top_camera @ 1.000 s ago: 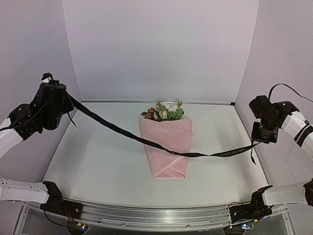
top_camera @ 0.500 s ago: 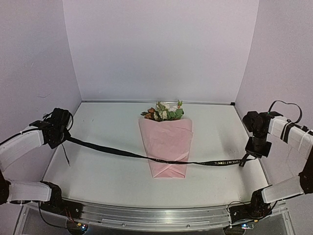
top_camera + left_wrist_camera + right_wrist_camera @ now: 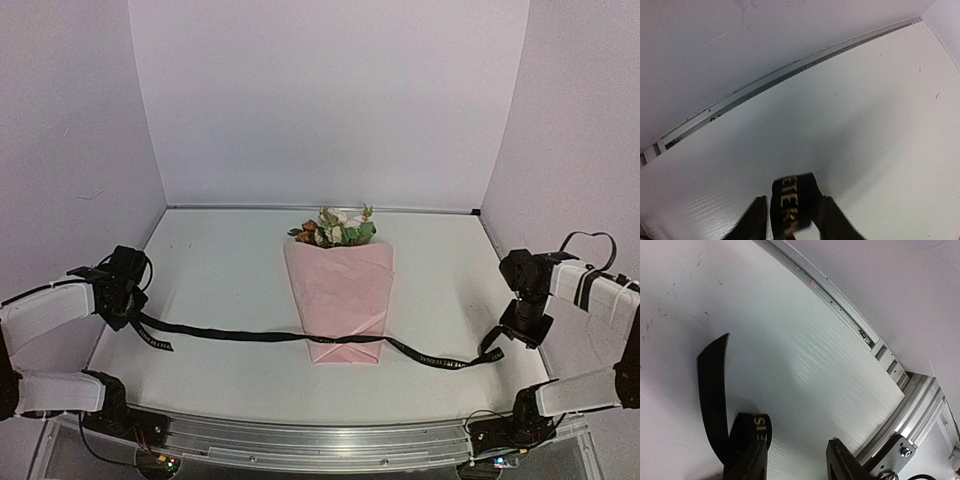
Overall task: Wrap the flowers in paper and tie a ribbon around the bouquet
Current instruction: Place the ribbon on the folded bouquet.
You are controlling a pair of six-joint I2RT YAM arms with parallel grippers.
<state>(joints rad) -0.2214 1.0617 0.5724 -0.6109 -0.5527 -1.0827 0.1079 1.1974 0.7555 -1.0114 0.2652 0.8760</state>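
The bouquet stands in the middle of the table: the flowers [image 3: 336,228] poke out of the pale-pink paper [image 3: 340,290] cone. The black ribbon [image 3: 250,336] lies slack on the table and crosses the cone's lower part. My left gripper [image 3: 132,316] is low at the left end. In the left wrist view, the left gripper [image 3: 793,210] is open, and the ribbon [image 3: 790,197] stands loose between its fingers. My right gripper [image 3: 514,336] is low at the right end. In the right wrist view, the right gripper [image 3: 797,446] is wide open, and the ribbon [image 3: 712,385] leans on one finger [image 3: 747,465].
Pale walls close in on both sides, close to each gripper. A metal rail [image 3: 320,436] runs along the table's near edge, with the arm bases at its two ends. A seam strip [image 3: 840,305] edges the table by the right wall.
Both arms came down from high at the sides to the table. The ribbon, taut in the air before, now lies slack across the cone. Both grippers have opened.
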